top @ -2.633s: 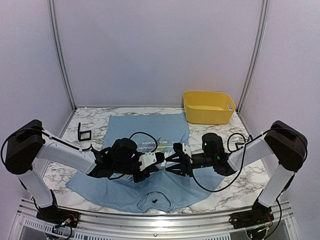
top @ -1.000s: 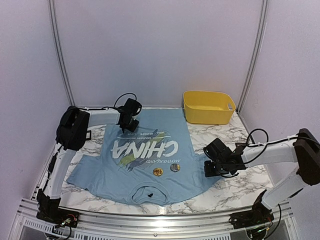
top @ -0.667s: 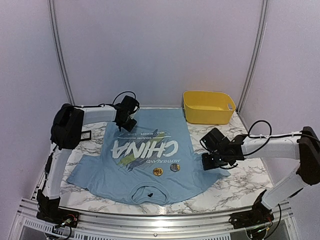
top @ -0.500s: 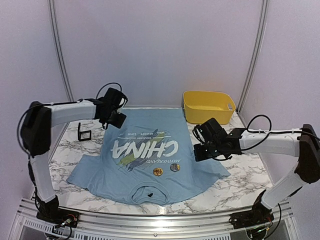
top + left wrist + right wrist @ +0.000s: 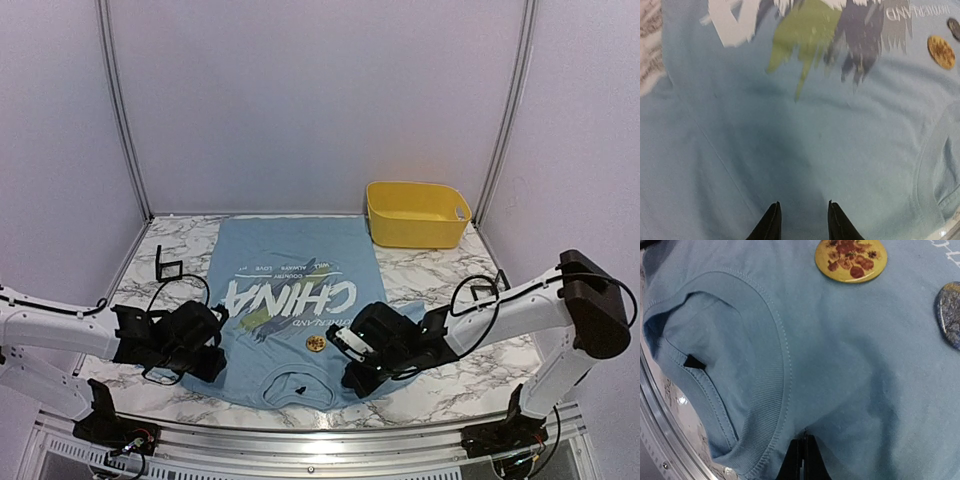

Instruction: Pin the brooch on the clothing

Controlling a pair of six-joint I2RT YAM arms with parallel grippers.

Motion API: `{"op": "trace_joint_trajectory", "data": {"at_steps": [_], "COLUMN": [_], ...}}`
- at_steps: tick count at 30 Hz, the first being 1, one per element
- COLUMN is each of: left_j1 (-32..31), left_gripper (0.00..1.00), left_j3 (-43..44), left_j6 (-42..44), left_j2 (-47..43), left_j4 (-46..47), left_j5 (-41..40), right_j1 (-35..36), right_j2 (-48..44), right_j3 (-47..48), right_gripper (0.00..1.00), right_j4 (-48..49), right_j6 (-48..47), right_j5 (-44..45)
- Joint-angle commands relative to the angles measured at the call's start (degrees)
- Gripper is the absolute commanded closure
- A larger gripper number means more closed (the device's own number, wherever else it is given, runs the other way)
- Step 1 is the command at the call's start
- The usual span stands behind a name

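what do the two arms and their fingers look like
The left arm and right arm match: white tubular links, chunky black joint housings, and a loose black cable looping alongside each. The left gripper and right gripper have slim black fingers tapering to points.

The T-shirt (image 5: 290, 250) lies flat mid-tabletop (image 5: 420, 265), its collar (image 5: 298, 388) at 6 o'clock. On it, just behind the collar, sits the brooch (image 5: 315, 343), with a second badge (image 5: 950, 315) just beside it. The bin (image 5: 417, 215) stands at 1 o'clock of the shirt, the stand (image 5: 167, 265) at 10 o'clock.
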Motion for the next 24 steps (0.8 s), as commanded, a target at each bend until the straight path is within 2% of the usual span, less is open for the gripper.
{"op": "trace_joint_trajectory", "data": {"at_steps": [1,8,16,18,21,24], "left_j1": [-7.2,-11.8,-14.6,-14.7,-11.4,-2.1], "left_gripper": [0.68,0.70,0.70,0.66,0.60,0.59], "left_j3": [-3.0,-8.9,-7.3,-5.3,-0.8,-0.2], "left_j6": [-14.0,-24.0,-24.7,-22.5,-18.2,-14.9], "left_j2": [-0.1,-7.6,-9.3,-10.6,-14.6,-19.0], "left_j4": [-6.7,-13.0,-16.6,-17.4,-19.8,-17.9], "left_j5": [3.1,4.9,8.0,6.6,-0.4,-4.1], "right_j1": [1.4,3.3,3.7,3.5,0.0,-7.6], "right_j2": [-2.2,-3.5,-7.3,-8.6,-10.9,-13.6], "right_j3": [-3.8,-6.1,-3.6,-0.9,3.5,5.1], "right_gripper": [1.00,1.00,1.00,1.00,1.00,1.00], "right_j4": [0.6,-2.6,-6.3,-8.0,-10.2,-10.8], "right_j6": [6.7,8.4,6.6,5.5,3.6,0.7], "right_j5": [-1.1,-1.9,-5.6,-5.2,-2.4,3.0]}}
